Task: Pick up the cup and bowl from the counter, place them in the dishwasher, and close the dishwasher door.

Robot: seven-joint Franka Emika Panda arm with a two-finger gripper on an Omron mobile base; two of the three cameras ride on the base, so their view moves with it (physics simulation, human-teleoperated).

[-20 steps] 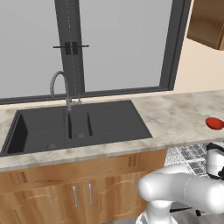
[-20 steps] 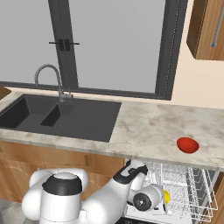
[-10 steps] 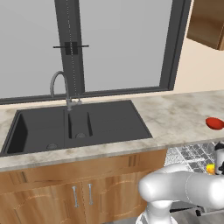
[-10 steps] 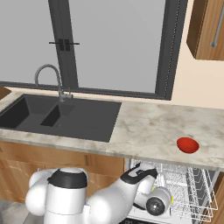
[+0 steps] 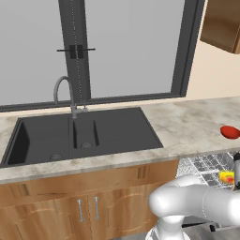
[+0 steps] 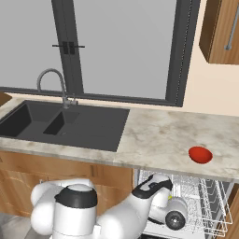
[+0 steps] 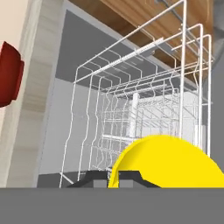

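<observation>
Step in hand: loading the small bright yellow cup (image 7: pixel 164 162) into the built-in dishwasher with the white wire rack (image 7: pixel 131 118). The two-finger pincer (image 7: pixel 113 177) is pressed together on the cup's rim: in the hand view the two dark finger tips sit almost touching, with the yellow wall rising directly beside and beyond them. In the left base view the cup (image 5: pixel 227 177) shows as a yellow patch low at the right edge, over the pulled-out rack (image 5: pixel 206 165).

Positions relative to the pincer:
- The rack's wire tines and side frames stand ahead of the finger tips, beyond the cup.
- The small shallow bright red bowl (image 6: pixel 200 154) rests above the pincer on the beige-grey speckled marble-look counter (image 6: pixel 158 135), well apart from the hand. In the hand view the bowl (image 7: pixel 9 74) projects past the counter edge (image 7: pixel 33 87) at the frame's left.
- The dishwasher's grey door is not identifiable with certainty in these views.

Judgement: the cup is over or just inside the rack but is not yet released, so roughly the first quarter of the task is done.

Next move calls for:
1. Lower the cup until it seats between the tines.
2. Part the fingers without tipping it.
3. Withdraw clear of the wire frames and rise to the bowl.
</observation>
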